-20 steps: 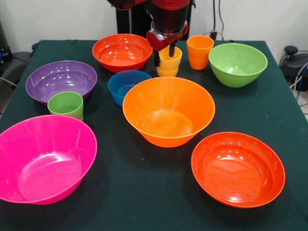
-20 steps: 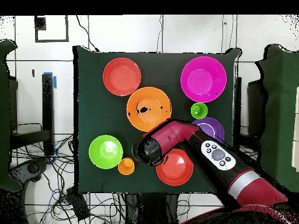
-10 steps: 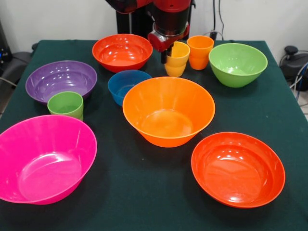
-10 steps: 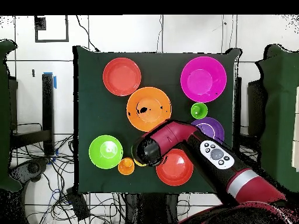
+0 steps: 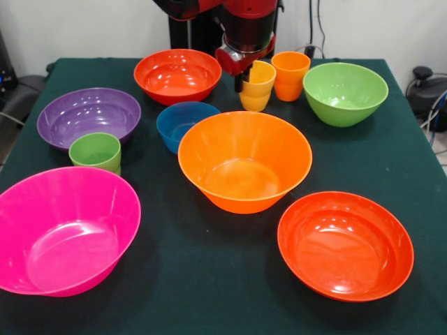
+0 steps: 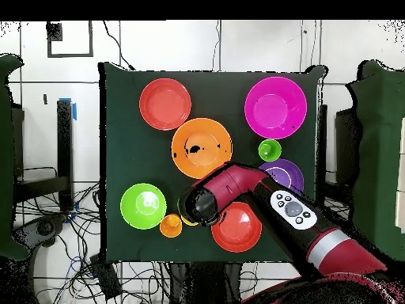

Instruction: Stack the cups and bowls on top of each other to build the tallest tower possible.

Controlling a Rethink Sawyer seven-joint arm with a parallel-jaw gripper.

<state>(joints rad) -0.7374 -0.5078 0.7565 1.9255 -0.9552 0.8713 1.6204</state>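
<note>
My gripper point(image 5: 246, 77) is shut on the rim of the yellow cup point(image 5: 257, 87) and holds it tilted, still on the cloth, at the back of the table. The orange cup point(image 5: 290, 75) stands right beside it. The green cup point(image 5: 96, 150) stands at the left, in front of the purple bowl point(image 5: 89, 114). The large light orange bowl point(image 5: 244, 160) sits empty in the middle, with the small blue bowl point(image 5: 185, 124) behind it. In the overhead view my arm point(image 6: 237, 190) hides the yellow cup and the blue bowl.
A red-orange bowl point(image 5: 177, 73) sits at the back left of the gripper, and the lime green bowl point(image 5: 344, 93) at the back right. The pink bowl point(image 5: 63, 229) is front left, and a second red-orange bowl point(image 5: 345, 244) front right. All rest on a green cloth point(image 5: 209, 279).
The yellow cup has tilted in my gripper and shifted slightly toward the orange cup. The bowls and other cups have not moved.
</note>
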